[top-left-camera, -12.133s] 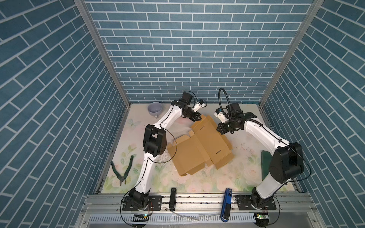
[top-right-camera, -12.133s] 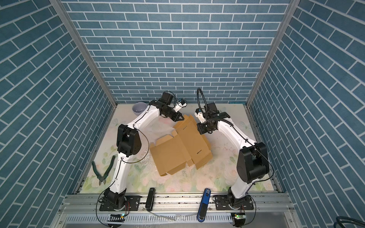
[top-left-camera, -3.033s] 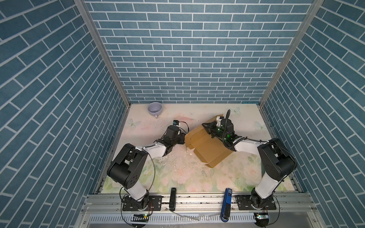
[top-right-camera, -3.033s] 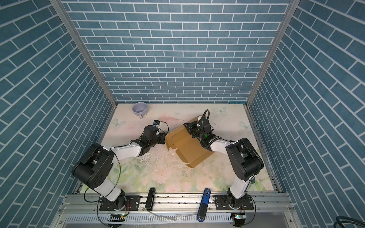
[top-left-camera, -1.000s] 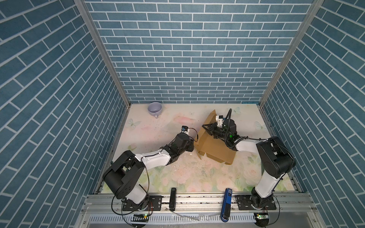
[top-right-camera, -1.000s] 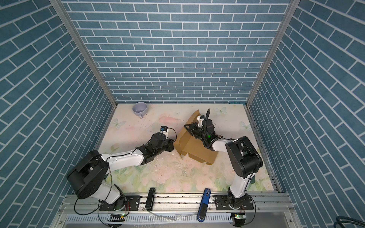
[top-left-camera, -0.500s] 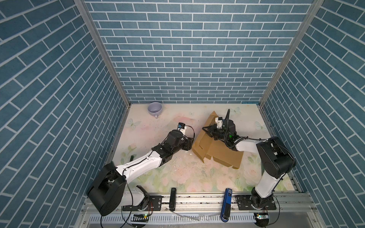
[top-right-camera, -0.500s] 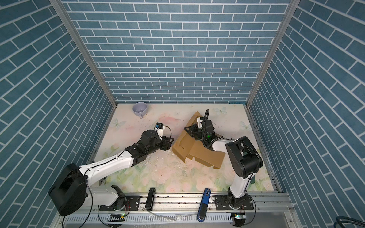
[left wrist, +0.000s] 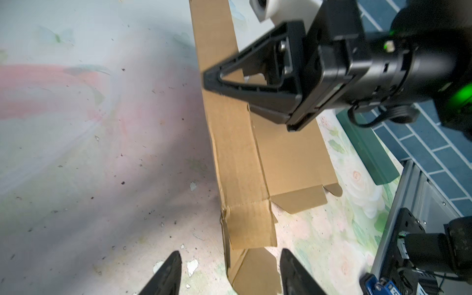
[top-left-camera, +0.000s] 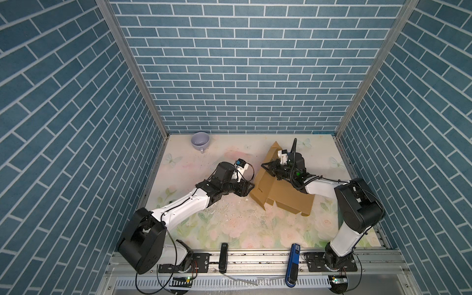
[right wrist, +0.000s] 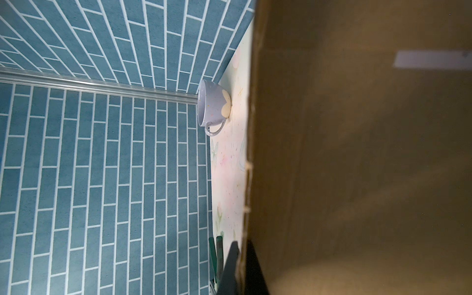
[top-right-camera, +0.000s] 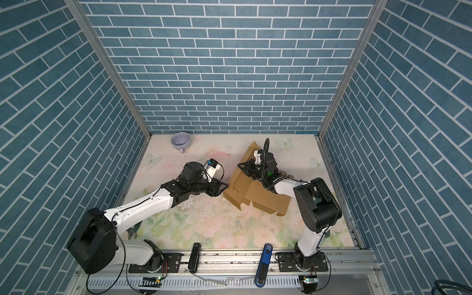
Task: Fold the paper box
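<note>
The paper box [top-left-camera: 283,196] [top-right-camera: 259,195] is tan cardboard, half opened, right of the table's middle. One panel lies flat and a long wall panel [left wrist: 229,143] stands upright. My right gripper [top-left-camera: 265,167] [top-right-camera: 241,166] [right wrist: 241,258] is shut on the upright panel's top edge, one finger on each side, and the cardboard [right wrist: 357,153] fills most of the right wrist view. My left gripper [top-left-camera: 251,190] [top-right-camera: 222,190] [left wrist: 229,255] is open at the box's near left corner. A small end flap [left wrist: 252,270] lies between its fingers, which do not touch it.
A lilac mug [top-left-camera: 200,140] [top-right-camera: 180,140] [right wrist: 213,104] stands at the back left corner. Green-handled pliers [top-right-camera: 132,231] lie front left, partly under the left arm. A dark green flat object [left wrist: 365,148] lies by the right wall. White scraps litter the mat.
The box has been partly folded up, with a long wall panel raised upright. My left arm has moved toward the front, and its jaws have widened at the box's corner. The right gripper has closed on the upright panel.
</note>
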Controlling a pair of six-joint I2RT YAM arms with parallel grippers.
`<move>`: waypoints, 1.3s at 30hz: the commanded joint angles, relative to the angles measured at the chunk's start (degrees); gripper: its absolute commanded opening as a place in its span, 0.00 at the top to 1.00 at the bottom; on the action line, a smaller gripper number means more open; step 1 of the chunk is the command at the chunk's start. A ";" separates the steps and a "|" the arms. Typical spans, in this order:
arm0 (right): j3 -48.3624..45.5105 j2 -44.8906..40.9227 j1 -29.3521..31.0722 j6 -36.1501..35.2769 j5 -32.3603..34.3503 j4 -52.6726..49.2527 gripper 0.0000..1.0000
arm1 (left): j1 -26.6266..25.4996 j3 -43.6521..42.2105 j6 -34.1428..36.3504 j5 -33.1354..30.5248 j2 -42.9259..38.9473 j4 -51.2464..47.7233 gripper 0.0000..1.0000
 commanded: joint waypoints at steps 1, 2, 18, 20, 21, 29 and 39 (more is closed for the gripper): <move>2.91 -1.97 0.11 -1.43 -0.79 0.44 0.99 | 0.09 1.84 2.11 2.29 0.29 -2.54 0.39; 3.10 -1.83 0.12 -0.84 -0.87 1.03 0.99 | 0.09 1.76 1.99 2.26 0.26 -2.58 0.39; 8.56 6.07 2.58 11.09 0.42 16.81 0.99 | 1.32 6.04 3.50 -8.35 -7.96 -14.43 0.39; 8.69 7.27 2.58 11.17 0.17 17.49 0.99 | 1.40 7.38 4.07 -8.68 -7.80 -16.00 0.39; 8.78 7.94 2.58 11.31 -0.08 18.22 0.99 | 1.37 8.04 4.40 -9.10 -7.47 -16.70 0.39; 8.44 12.59 1.97 14.91 -0.36 25.19 1.00 | 1.34 12.98 7.01 -10.56 -3.48 -22.29 0.43; 8.80 14.42 1.35 16.09 -1.38 27.11 1.00 | 1.40 18.03 10.17 -13.99 2.38 -26.96 0.44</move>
